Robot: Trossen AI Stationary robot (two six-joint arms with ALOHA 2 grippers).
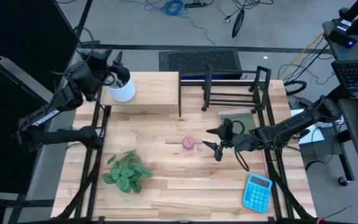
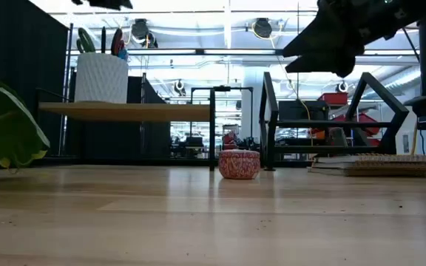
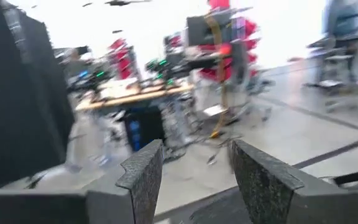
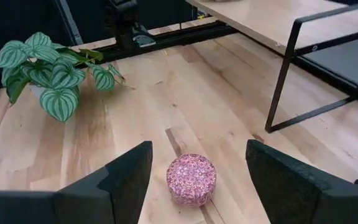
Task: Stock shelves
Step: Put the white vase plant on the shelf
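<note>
Our right hand hovers wide open to the right of the pink speckled tin on the surface, pre-grasp; next it stays there while the left arm moves. Left hand, open and empty, is by the white pot on the wooden riser shelf; wire rack beside it.

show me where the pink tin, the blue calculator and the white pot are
pink tin [image 4: 191, 179]: right wrist view, on its speckled lid.
blue calculator [image 1: 257, 192]: high view, on its keypad.
white pot [image 2: 100, 77]: low view, on its ribbed side.
</note>
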